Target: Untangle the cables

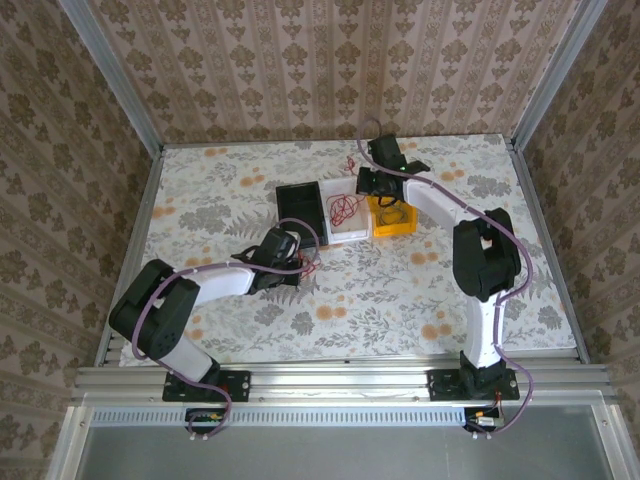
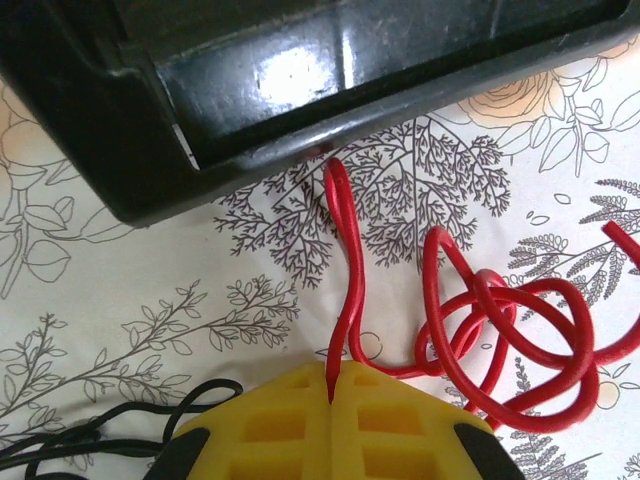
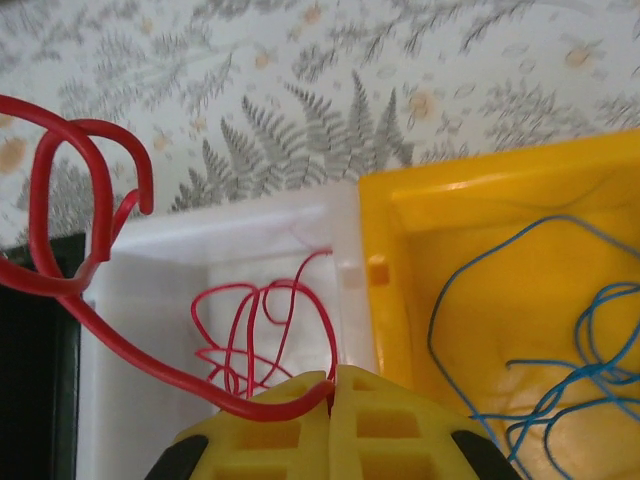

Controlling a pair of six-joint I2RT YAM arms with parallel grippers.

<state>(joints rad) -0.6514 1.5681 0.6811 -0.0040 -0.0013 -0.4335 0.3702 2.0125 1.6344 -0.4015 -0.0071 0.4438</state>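
Note:
In the left wrist view my left gripper (image 2: pixel 335 372) is shut on one end of a thick red cable (image 2: pixel 500 330). The cable lies in tangled loops on the floral table just before the black bin (image 2: pixel 300 90). A dark cable (image 2: pixel 100 432) curls at the lower left. My right gripper (image 3: pixel 335 380) hovers over the white bin (image 3: pixel 180 250), shut on a thick red cable (image 3: pixel 70 200) that arcs up to the left. A thin red wire (image 3: pixel 260 330) lies in that bin, and a blue wire (image 3: pixel 540 350) in the yellow bin (image 3: pixel 400 230).
From above, the black bin (image 1: pixel 300 205), white bin (image 1: pixel 352 232) and yellow bin (image 1: pixel 393 228) stand side by side mid-table. The left gripper (image 1: pixel 290 252) is just in front of them and the right gripper (image 1: pixel 372 188) above them. Patterned walls enclose the table.

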